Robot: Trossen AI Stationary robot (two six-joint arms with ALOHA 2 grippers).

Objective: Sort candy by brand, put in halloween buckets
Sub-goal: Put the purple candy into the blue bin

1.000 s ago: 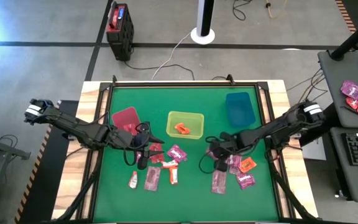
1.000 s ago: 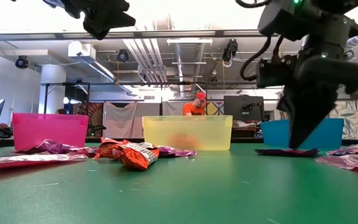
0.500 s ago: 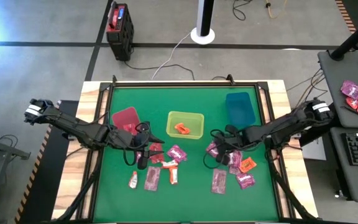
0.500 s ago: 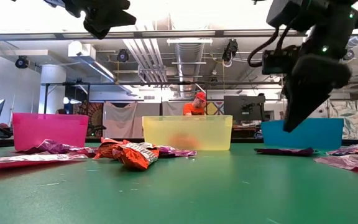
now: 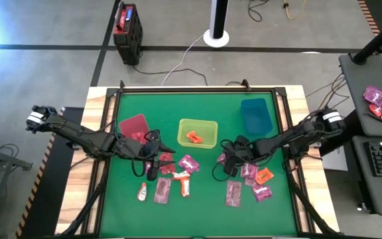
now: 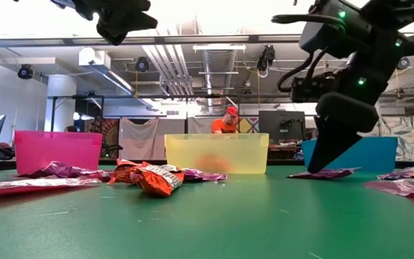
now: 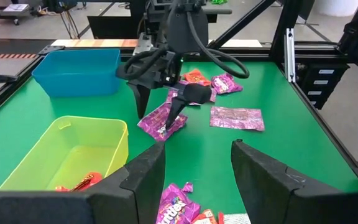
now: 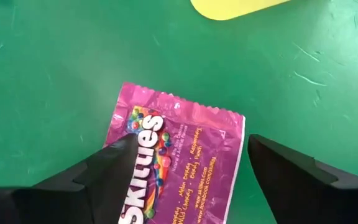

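Three bins sit across the far half of my green table (image 5: 204,206): the crimson bin (image 5: 134,127) on the left, the yellow-green bin (image 5: 198,133) in the middle with one orange packet (image 5: 193,137) inside, and the teal bin (image 5: 256,115) to the right. My left gripper (image 5: 150,157) hangs just in front of the crimson bin, fingers partly open and holding nothing, above a cluster of candy (image 5: 172,176) in pink, magenta and orange-and-white wrappers. Further right, my right gripper (image 5: 229,160) is lowered over a magenta Skittles packet (image 8: 174,165) lying flat on the mat just in front of the yellow-green bin's right end; its fingers (image 8: 98,177) are wide apart, one on either side of the packet, not closed on it. More candy lies just right of it: a long dull-pink packet (image 5: 233,192), an orange one (image 5: 264,176) and a magenta one (image 5: 262,192).
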